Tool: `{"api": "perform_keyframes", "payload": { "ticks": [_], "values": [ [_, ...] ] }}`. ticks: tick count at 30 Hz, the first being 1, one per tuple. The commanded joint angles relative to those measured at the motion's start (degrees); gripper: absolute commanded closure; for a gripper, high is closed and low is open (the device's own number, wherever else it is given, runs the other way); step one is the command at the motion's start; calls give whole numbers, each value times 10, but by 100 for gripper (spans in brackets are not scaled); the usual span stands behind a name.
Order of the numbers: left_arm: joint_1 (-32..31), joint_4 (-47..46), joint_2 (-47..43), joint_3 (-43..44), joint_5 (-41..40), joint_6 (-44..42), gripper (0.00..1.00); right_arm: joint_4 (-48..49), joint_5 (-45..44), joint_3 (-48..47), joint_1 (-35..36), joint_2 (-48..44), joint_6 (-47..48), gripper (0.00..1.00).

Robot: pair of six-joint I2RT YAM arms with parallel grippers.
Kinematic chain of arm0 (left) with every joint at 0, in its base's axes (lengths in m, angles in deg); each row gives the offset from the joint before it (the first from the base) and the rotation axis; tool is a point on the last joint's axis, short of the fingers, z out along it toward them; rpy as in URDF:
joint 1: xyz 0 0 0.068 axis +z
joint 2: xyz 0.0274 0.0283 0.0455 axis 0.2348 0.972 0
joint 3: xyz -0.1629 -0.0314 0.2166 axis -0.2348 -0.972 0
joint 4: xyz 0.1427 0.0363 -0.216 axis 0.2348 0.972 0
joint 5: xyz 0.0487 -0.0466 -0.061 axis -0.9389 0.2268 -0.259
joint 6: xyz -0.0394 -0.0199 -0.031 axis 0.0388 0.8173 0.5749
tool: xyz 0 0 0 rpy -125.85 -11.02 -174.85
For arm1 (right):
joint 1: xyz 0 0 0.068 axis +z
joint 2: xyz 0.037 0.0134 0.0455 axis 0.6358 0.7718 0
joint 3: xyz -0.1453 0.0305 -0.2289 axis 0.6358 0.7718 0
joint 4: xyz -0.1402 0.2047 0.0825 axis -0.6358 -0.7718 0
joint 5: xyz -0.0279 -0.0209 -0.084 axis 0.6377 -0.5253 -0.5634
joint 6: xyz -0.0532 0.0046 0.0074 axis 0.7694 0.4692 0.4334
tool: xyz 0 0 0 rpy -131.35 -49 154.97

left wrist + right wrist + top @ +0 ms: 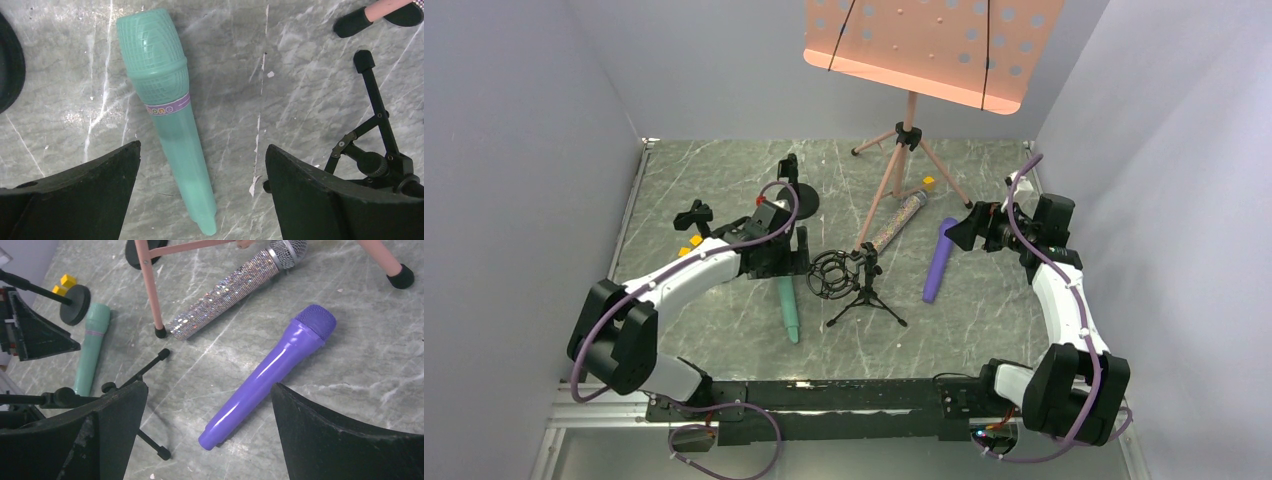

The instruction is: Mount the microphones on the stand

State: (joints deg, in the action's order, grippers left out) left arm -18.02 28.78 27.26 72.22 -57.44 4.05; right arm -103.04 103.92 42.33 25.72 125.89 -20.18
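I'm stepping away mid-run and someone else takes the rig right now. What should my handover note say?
Left pincer: open, holding nothing, hovering over the green microphone, which lies flat.
Right pincer: open, holding nothing, above the purple microphone, also lying flat.
Glitter microphone: lying flat by a leg of the pink stand.
Small black tripod stand: upright mid-table, cradle empty.
Done: nothing attached yet.
Left: pick up and attach all three microphones.

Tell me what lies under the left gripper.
The mint green microphone lies flat on the marble table, below the gap of the open left gripper, untouched. In the top view the gripper covers its head; only the handle shows.
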Motion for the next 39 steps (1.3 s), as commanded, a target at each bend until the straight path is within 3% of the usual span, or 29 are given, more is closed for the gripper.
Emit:
{"api": "perform_keyframes", "payload": {
  "ticks": [1,7,15,19,25,32,39],
  "values": [
    [-3,-30,-27,11,9,-49,1,50,48,7,2,10,-50,0],
    [-2,-97,-114,-36,50,-92,1,112,37,29,39,25,-116,0],
    [-2,-107,-218,-79,47,-90,1,103,-262,-9,211,70,-253,0],
    [-2,-97,-263,-96,49,-85,1,130,-329,-25,255,118,-311,0],
    [-2,-65,-307,-98,45,-70,1,184,-510,-50,349,180,-355,0],
    [-2,-44,-332,-96,43,-62,1,168,-648,-102,378,279,-425,2],
    [-2,-32,-350,-98,43,-62,1,170,-690,-121,392,332,-459,6]
  ]
}}
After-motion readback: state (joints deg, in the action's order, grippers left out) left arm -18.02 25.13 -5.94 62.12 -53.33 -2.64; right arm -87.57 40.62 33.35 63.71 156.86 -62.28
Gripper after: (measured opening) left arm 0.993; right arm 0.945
